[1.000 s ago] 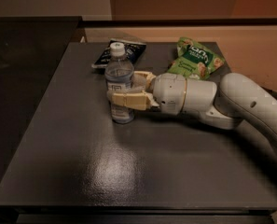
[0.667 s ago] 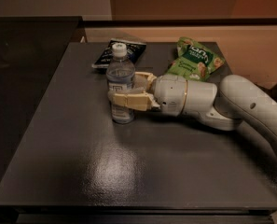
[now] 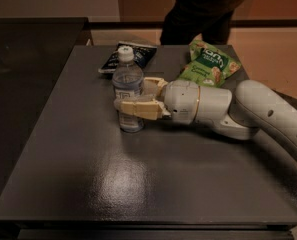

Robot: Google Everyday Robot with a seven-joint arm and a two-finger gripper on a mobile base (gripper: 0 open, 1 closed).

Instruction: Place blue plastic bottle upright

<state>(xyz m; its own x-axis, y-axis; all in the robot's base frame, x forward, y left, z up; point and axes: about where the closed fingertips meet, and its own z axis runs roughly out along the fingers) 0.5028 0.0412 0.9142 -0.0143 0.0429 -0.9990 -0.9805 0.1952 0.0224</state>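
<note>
Camera view: I look down on a dark grey table (image 3: 138, 184) from its near edge.
Bottle: blue plastic bottle (image 3: 126, 79) stands upright, white cap on top, base on the tabletop, left of centre in the far half.
Gripper: gripper (image 3: 131, 98) comes in from the right, low & level. One pale finger (image 3: 138, 109) crosses the bottle's front at label height; the other shows behind it. I read it as releasing the bottle.
Arm: white arm (image 3: 268, 116) runs off to the right edge.
Bags: dark snack bag (image 3: 107, 63) lies just behind the bottle; green snack bag (image 3: 210, 64) at far right, apart from both.
Bkgd: person (image 3: 203, 11) in dark clothes stands beyond the far edge.
</note>
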